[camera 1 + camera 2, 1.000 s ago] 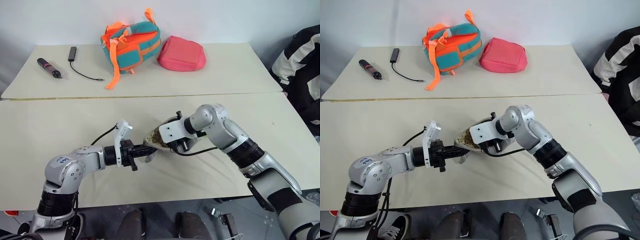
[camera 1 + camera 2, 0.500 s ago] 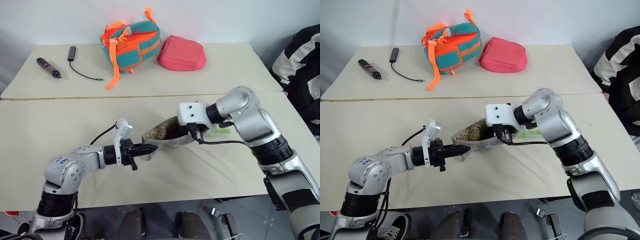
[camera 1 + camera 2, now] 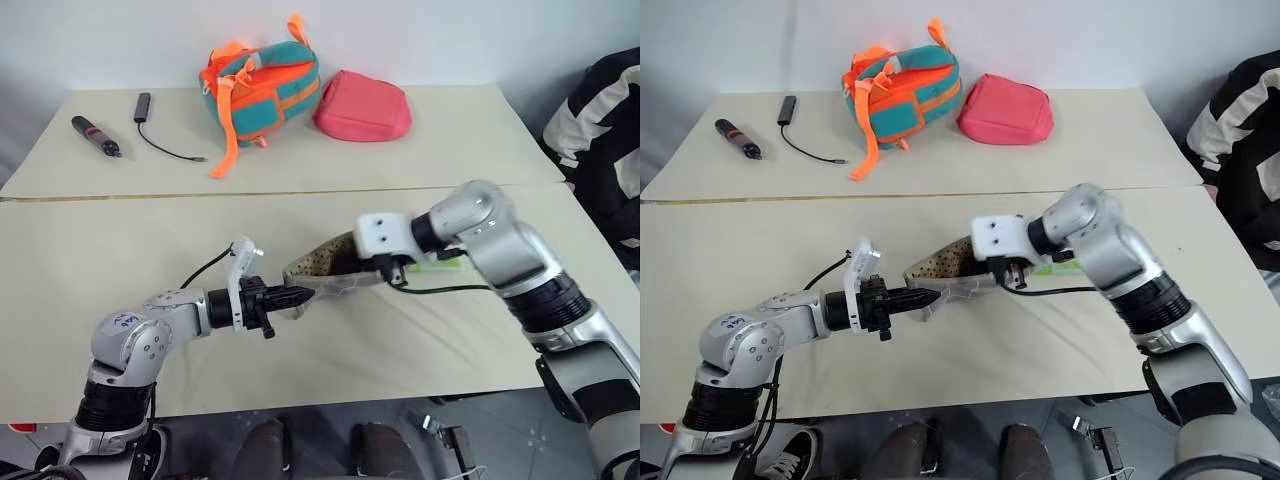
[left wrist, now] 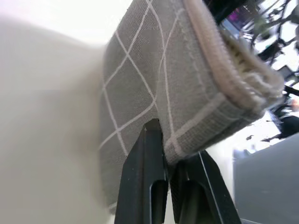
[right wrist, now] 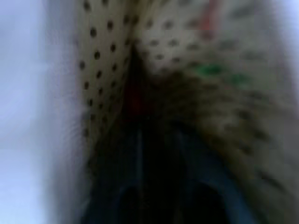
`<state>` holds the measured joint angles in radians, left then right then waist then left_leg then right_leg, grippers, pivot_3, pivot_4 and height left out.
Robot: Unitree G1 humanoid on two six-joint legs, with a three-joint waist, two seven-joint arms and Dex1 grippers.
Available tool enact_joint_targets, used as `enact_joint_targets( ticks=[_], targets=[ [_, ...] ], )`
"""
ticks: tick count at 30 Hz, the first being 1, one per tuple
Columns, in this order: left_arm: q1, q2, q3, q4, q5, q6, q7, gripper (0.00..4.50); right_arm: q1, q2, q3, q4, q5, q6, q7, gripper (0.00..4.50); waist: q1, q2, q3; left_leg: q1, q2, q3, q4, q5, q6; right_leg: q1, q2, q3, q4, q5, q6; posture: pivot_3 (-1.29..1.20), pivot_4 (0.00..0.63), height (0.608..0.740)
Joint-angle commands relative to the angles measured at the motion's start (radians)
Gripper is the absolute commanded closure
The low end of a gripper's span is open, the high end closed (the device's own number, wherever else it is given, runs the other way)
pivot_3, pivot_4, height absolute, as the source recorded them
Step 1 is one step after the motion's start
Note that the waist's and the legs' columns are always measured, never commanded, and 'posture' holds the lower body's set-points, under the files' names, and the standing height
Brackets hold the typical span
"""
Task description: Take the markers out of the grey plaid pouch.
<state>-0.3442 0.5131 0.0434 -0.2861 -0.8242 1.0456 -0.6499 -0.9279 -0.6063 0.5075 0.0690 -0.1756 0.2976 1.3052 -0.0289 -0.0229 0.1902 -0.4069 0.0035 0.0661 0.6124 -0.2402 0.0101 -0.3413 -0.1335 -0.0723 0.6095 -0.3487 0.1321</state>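
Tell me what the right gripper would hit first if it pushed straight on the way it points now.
Most likely the tan dotted lining inside the grey plaid pouch: the right gripper points into its open mouth. Depth there is unclear.

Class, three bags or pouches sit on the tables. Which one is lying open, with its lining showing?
The grey plaid pouch on the near table: its dotted tan lining shows. The pink-red pouch and teal-and-orange bag show none.

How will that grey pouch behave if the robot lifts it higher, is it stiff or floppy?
Probably floppy: the grey pouch is thin fabric, and its mouth gapes and sags between the left gripper, shut on one corner, and the right gripper. Likely light too, since a pinch on that corner holds it up. Loose contents could slide toward the low end.
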Motion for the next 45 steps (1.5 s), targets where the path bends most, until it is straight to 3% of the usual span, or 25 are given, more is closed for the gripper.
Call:
enact_joint_targets(
  ticks=[1,2,25,29,33,38,45],
  targets=[
    [-0.005,0.005,0.031,-0.005,-0.052,0.031,-0.021,4.50,-0.037,0.005,0.016,0.026,-0.052,-0.051,-0.020,2.13,0.001,0.000,0.000,0.000,0.000,0.000,0.000,0.000,0.000,0.000,0.001,0.000,0.000,0.000,0.000,0.00,0.150,0.740],
    [-0.006,0.011,0.028,-0.007,-0.052,0.033,-0.024,4.50,-0.041,0.006,0.019,0.027,-0.052,-0.045,-0.004,1.83,0.001,0.000,0.000,0.000,0.001,0.000,0.000,0.000,0.000,0.000,0.001,0.000,0.001,0.000,0.000,0.00,0.150,0.740],
    [-0.014,0.012,0.019,-0.017,-0.062,0.042,-0.028,4.50,-0.015,0.107,0.127,0.180,-0.212,-0.171,-0.046,1.83,-0.001,0.000,0.000,0.001,0.001,0.000,0.000,0.000,-0.001,0.001,0.002,0.000,0.001,0.000,-0.001,0.00,0.150,0.740],
    [-0.014,0.013,0.023,-0.023,-0.064,0.041,-0.027,4.50,-0.009,0.136,0.130,0.220,-0.219,-0.174,-0.057,2.69,-0.006,-0.001,-0.001,0.002,0.002,0.000,0.000,0.001,-0.002,0.001,0.002,0.000,0.002,0.000,-0.001,0.00,0.150,0.740],
    [-0.011,0.012,0.021,-0.027,-0.062,0.041,-0.025,4.50,-0.016,0.151,0.130,0.254,-0.240,-0.209,-0.082,3.92,-0.011,-0.001,-0.001,0.003,0.005,0.000,0.000,0.002,-0.004,0.001,0.004,0.000,0.003,0.000,-0.003,0.00,0.150,0.740],
    [-0.008,0.011,0.026,-0.028,-0.062,0.039,-0.018,4.50,-0.036,0.138,0.074,0.242,-0.208,-0.229,-0.076,3.96,-0.012,-0.001,-0.001,0.003,0.007,0.000,0.000,0.003,-0.006,0.001,0.005,0.000,0.004,0.000,-0.005,0.00,0.150,0.740],
    [-0.005,0.030,0.039,-0.011,-0.041,0.018,-0.023,4.50,-0.009,0.075,-0.092,-0.002,0.026,-0.014,0.091,3.96,0.001,0.000,0.000,0.001,0.007,0.000,0.000,0.002,-0.005,-0.001,0.005,-0.001,0.002,0.000,-0.006,0.00,0.150,0.740]
  ],
)
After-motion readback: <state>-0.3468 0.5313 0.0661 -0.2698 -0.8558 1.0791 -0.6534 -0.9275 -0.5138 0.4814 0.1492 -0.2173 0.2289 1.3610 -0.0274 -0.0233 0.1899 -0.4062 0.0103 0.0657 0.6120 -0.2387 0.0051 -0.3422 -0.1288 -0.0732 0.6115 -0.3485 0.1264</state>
